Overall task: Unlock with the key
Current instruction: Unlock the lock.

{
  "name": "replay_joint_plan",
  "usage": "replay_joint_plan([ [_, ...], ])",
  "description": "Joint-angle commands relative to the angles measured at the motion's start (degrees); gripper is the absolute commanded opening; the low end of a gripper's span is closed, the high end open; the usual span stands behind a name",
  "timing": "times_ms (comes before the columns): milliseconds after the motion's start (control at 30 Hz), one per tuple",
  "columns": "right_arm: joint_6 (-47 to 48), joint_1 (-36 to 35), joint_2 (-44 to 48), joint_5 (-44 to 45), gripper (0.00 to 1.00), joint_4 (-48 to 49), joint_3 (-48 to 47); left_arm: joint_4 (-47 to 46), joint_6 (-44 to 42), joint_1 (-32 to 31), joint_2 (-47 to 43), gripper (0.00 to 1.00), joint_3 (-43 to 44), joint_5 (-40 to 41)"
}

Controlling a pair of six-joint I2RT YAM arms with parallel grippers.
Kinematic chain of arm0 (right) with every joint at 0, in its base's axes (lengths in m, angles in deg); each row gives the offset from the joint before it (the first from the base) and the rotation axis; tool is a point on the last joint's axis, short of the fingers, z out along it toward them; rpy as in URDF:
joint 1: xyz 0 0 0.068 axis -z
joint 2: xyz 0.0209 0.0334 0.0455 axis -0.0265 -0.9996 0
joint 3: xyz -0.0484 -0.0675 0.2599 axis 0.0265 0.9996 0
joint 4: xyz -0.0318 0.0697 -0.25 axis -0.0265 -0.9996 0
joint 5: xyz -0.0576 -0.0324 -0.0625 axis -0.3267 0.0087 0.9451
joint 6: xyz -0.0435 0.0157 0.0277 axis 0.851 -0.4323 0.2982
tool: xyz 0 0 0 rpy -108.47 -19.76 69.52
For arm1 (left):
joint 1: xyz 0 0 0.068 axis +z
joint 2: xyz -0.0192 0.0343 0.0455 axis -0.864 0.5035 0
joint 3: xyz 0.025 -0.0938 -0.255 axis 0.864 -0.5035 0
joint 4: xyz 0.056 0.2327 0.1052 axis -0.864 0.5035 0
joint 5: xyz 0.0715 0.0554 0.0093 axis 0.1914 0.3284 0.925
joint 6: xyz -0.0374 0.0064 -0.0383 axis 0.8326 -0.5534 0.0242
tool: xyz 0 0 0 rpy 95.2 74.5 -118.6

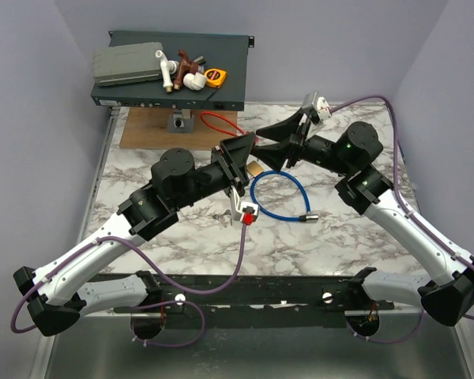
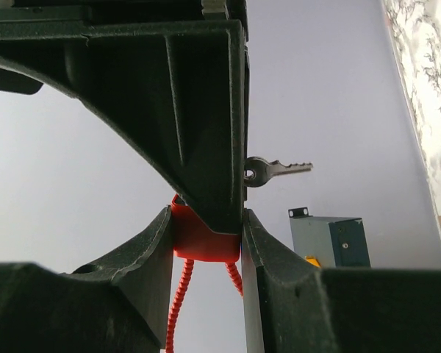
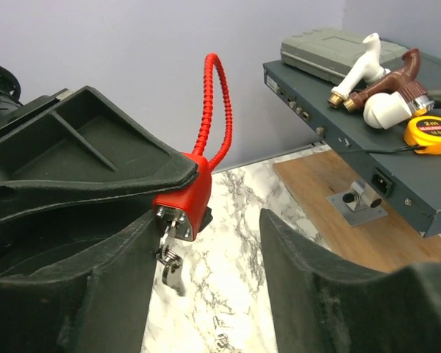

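Rear of worktop (image 1: 182, 237): dark rack unit (image 1: 229, 47) carrying grey box (image 1: 126, 63), pipe fittings (image 1: 182, 71), and yellow tape measure (image 3: 430, 132) marked "2m". Wooden board (image 1: 146, 130) in front. Blue cable lock (image 1: 280, 197) lying loose between arms. Left jaws clamped on red cable lock (image 3: 184, 195), raised off worktop. Key (image 3: 169, 257), silver, lodged in lock body's end. Right jaws parted wide, gripping nothing, facing lock.
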Motion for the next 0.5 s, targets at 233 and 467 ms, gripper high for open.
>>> replay_joint_plan([
  [233, -7.6, 0.2, -3.4, -1.8, 0.36, 9.2, -1.4, -2.1, 2.2, -1.2, 0.0, 0.0, -0.8, -2.7],
  [467, -6.9, 0.2, -3.2, -0.4, 0.09, 9.1, 0.2, -0.8, 7.5, -1.5, 0.9, 0.31, 0.9, -2.2],
])
